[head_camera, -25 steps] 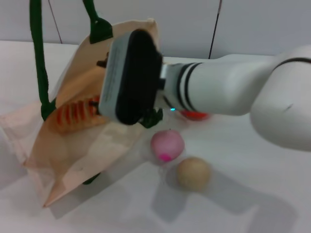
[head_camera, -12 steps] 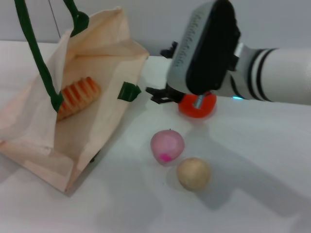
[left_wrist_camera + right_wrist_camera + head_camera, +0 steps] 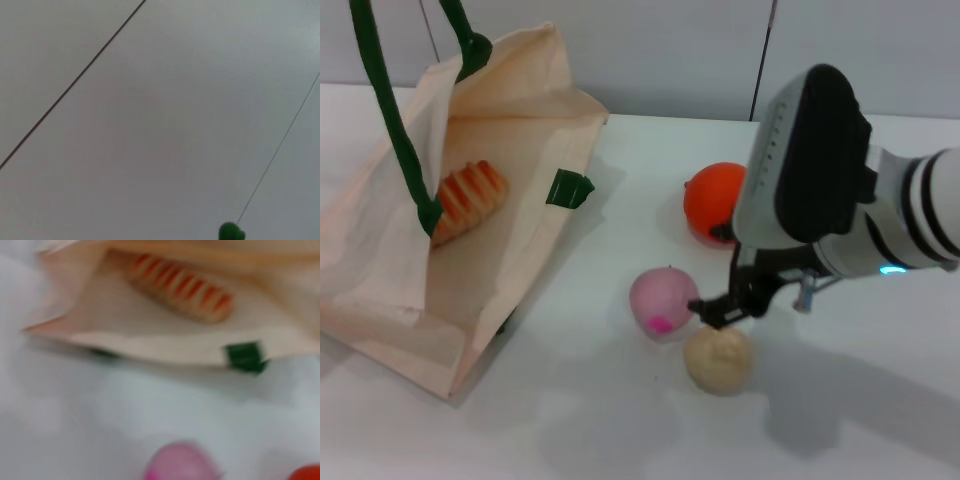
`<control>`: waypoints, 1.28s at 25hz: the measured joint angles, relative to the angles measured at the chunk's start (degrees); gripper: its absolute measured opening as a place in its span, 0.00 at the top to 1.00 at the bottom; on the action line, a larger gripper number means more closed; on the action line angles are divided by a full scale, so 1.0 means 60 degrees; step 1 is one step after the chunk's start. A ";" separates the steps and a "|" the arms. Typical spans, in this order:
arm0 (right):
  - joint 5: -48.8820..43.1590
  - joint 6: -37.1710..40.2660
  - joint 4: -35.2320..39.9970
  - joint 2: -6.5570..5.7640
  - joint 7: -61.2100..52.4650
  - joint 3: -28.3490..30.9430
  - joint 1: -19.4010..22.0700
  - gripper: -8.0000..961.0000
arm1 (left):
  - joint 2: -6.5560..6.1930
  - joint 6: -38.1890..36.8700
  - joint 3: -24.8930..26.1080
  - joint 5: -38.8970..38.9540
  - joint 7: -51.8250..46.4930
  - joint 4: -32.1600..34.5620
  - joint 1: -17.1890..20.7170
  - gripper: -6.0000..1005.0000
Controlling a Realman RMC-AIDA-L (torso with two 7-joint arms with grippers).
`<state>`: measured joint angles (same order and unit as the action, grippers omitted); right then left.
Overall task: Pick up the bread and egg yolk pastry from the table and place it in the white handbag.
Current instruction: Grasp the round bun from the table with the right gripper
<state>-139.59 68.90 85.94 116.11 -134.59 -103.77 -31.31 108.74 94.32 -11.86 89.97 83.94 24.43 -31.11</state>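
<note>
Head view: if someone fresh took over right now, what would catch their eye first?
First the right gripper, hanging just above the egg yolk pastry near the table's front, with the pink ball beside it and the orange sphere farther back. Next the white handbag on the left, its mouth held open by a green strap going up out of view, with the bread already lying inside.

White right arm (image 3: 920, 225) with black bands, grey-and-black wrist housing, small cyan light, black hand (image 3: 735, 300).
</note>
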 joint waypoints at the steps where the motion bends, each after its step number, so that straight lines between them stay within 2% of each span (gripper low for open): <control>1: 0.0226 0.0339 -0.0088 -0.0002 0.0139 0.0171 -0.0002 0.07 | 0.0002 -0.0004 0.0000 -0.0003 0.0002 0.0000 0.0000 0.87; 5: 0.0565 0.0933 -0.0573 -0.0002 0.0335 0.0544 -0.0044 0.07 | 0.0019 -0.0081 -0.0060 -0.0019 0.0010 0.0000 -0.0021 0.87; 9: 0.0588 0.1090 -0.1538 0.0019 0.0344 0.0429 -0.0419 0.07 | 0.0027 -0.0106 -0.0098 -0.0022 0.0013 -0.0002 -0.0066 0.87; 13: 0.0661 0.1100 -0.1982 0.0042 0.0314 0.0370 -0.0696 0.07 | 0.0026 -0.0095 -0.0099 -0.0027 0.0014 -0.0078 -0.0117 0.87; 22: 0.0910 0.0760 -0.3371 0.0066 0.0302 0.0301 -0.1362 0.07 | 0.0001 -0.0059 -0.0106 -0.0027 0.0015 -0.0121 -0.0143 0.87; 32: 0.0985 0.0176 -0.4350 0.0072 0.0252 0.0087 -0.1827 0.07 | -0.0004 -0.0046 -0.0114 -0.0025 0.0015 -0.0123 -0.0147 0.87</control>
<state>-133.68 69.96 59.84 116.55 -133.08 -103.25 -42.27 108.72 94.04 -12.55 89.82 84.03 23.69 -31.99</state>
